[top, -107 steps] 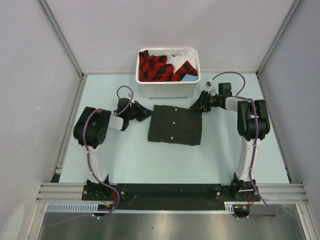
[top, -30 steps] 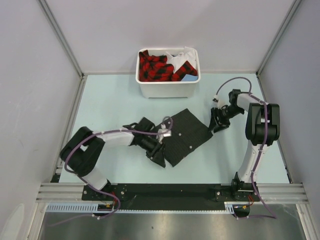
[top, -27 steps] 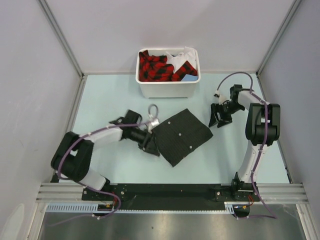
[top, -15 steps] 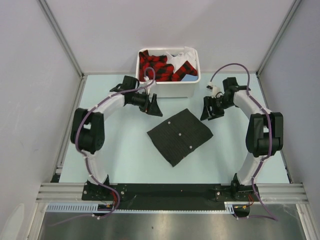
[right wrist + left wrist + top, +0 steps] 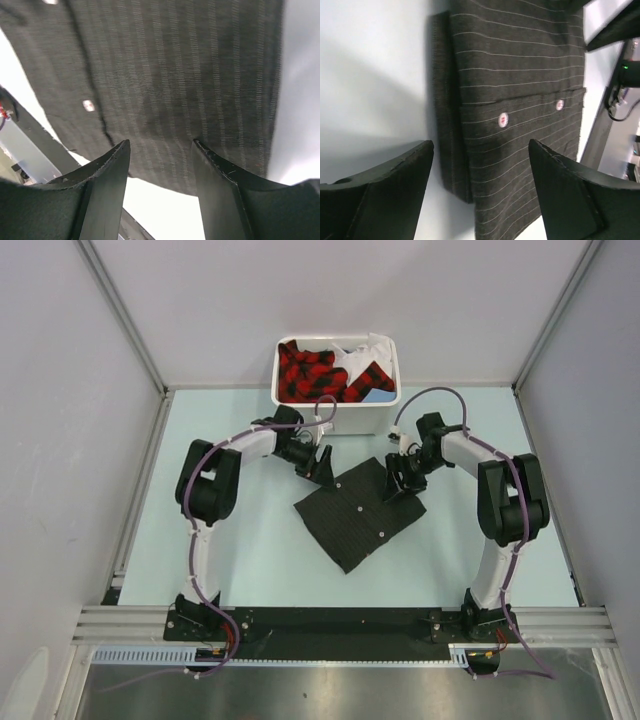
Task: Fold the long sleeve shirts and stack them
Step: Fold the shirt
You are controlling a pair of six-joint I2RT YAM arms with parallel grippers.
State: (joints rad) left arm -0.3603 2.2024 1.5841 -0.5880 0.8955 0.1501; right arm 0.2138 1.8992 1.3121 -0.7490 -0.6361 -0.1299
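At the far edges of the folded shirt [image 5: 358, 518], the left gripper [image 5: 321, 464] and right gripper [image 5: 397, 483] hung with fingers apart.

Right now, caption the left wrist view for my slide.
Open left gripper above the folded pinstriped shirt on the table.

Pale table [image 5: 250, 540] with folded shirt [image 5: 358, 515], white bin [image 5: 335, 421]

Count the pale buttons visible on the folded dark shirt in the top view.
3 buttons, in a diagonal line on the shirt: one toward the far left, one in the middle, one toward the near right. Folds may hide more.
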